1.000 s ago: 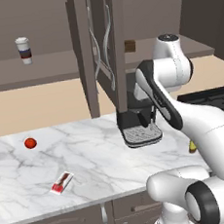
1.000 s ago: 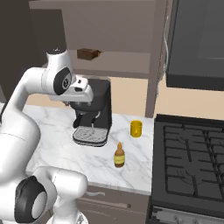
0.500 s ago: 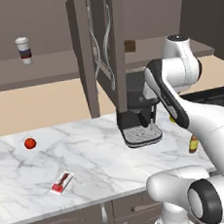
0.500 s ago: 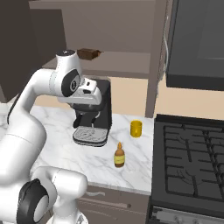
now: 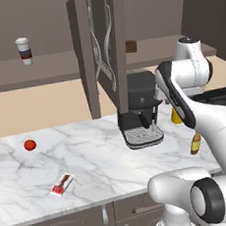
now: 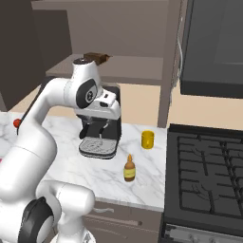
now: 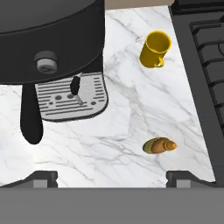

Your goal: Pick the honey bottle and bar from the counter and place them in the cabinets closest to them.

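While its fingers stand wide apart and hold nothing, the end effector [image 7: 112,177] hangs high over the tabletop [image 7: 131,109], pointing down, apparently just in front of the coffee machine [image 6: 100,124]. The honey bottle [image 7: 159,145] stands below on open marble, near the stove [image 6: 209,175] edge, the yellow mug [image 7: 155,49] beyond. The bar [image 5: 62,184] lies well apart to the left.

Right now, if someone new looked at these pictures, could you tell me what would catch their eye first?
Probably the big white arm curving up in front of the black coffee machine on the marble counter. Next, the small honey bottle standing near the counter's front edge, with the yellow mug behind it beside the stove. Far off lie the bar and a red ball.
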